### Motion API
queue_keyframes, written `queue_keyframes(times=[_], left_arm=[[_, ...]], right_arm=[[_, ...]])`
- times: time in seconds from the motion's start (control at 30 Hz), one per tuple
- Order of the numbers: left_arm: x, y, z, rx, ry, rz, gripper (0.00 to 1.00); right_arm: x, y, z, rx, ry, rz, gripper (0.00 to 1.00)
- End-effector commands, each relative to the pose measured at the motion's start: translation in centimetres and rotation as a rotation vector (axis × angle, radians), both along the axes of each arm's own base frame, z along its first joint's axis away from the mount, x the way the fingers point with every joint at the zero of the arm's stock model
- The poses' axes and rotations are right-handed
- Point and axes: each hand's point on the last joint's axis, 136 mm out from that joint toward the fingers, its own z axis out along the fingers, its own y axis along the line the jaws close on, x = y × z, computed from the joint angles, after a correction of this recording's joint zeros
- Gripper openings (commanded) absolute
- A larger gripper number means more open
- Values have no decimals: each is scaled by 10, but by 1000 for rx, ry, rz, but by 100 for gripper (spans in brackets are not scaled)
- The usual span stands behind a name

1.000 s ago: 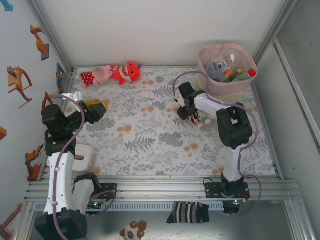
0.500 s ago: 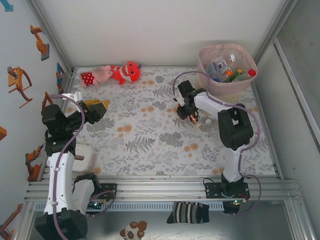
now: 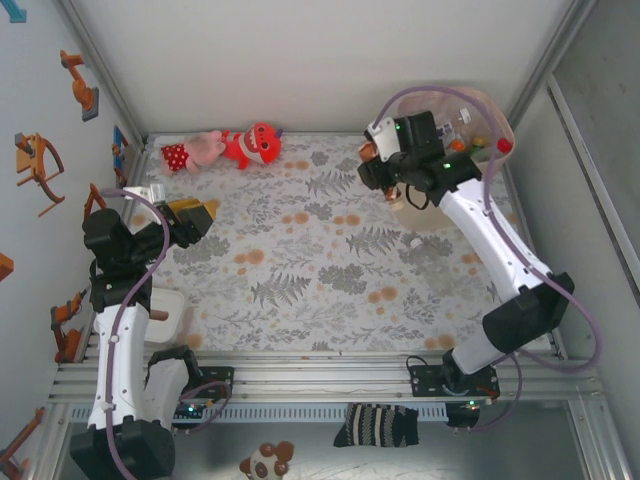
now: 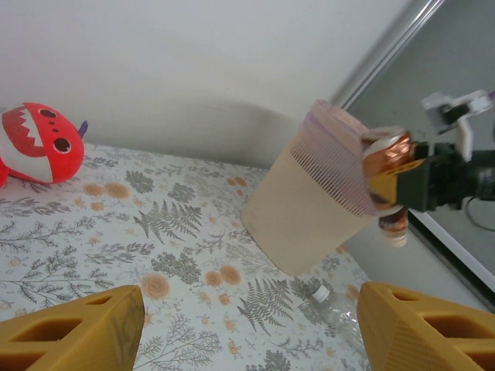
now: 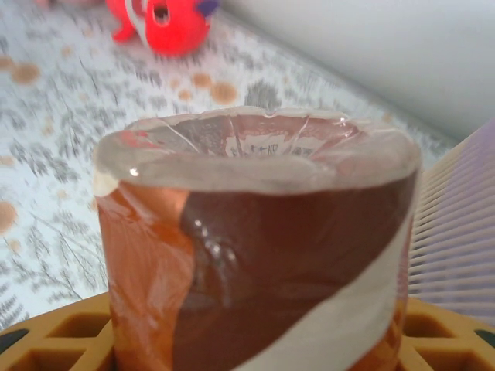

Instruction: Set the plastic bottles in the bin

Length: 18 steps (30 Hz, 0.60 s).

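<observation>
My right gripper (image 3: 386, 172) is shut on a plastic bottle (image 3: 370, 152) with an orange-brown label and holds it in the air beside the left rim of the bin (image 3: 495, 110). From the right wrist, that bottle (image 5: 255, 232) is seen base-first between the yellow fingers (image 5: 46, 340), with the bin's ribbed pink wall (image 5: 464, 224) at the right. From the left wrist, the held bottle (image 4: 389, 164) hangs by the bin (image 4: 309, 209). A clear bottle (image 4: 323, 295) with a white cap lies on the table below. My left gripper (image 4: 247, 340) is open and holds nothing.
Red and pink plush toys (image 3: 225, 148) lie at the back left of the patterned table. A small white box (image 3: 165, 315) sits beside the left arm. Other bottles (image 3: 503, 145) lie inside the bin. Walls close the table at the back and both sides.
The right gripper closed on the bottle on the table, then lifted it up and back to the bin's rim. The left arm has not moved.
</observation>
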Motion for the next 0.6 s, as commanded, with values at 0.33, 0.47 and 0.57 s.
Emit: queue_keyframes(times=[0.33,0.47,0.57], left_arm=[[-2,-1,4,18,-28,-6,73],[-2,-1,3,18,-25,-6,72],[-1,-1,2,18,-22,-6,73]], right_arm=[[44,-113,121,282,-199,-320,45],[75,-159,110,304,-178,-467,44],[94,-182,95,332,-139,-564,42]])
